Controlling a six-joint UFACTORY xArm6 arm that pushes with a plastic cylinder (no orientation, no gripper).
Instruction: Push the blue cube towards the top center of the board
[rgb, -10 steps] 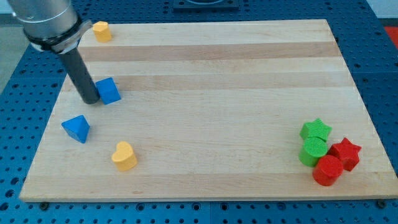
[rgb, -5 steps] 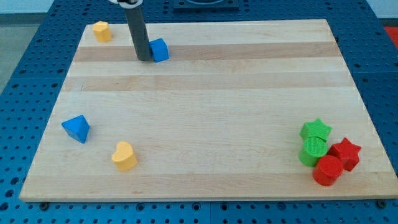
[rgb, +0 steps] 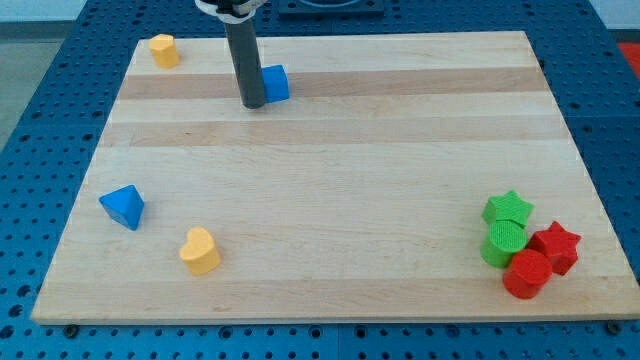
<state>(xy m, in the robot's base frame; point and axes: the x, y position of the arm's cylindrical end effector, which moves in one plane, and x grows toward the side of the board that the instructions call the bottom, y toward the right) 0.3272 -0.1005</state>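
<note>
Dark and straight, my tip carries no pincer, so nothing is clenched; it presses the left face of the small blue cube. That cube sits near the pale wooden table's top edge, left of centre. I judge a steady, centred rightward push keeps it from spinning off.

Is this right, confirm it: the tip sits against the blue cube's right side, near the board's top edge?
Not quite. In the camera view my tip sits against the blue cube's left side, not its right. The rest holds: both are near the board's top edge.
</note>
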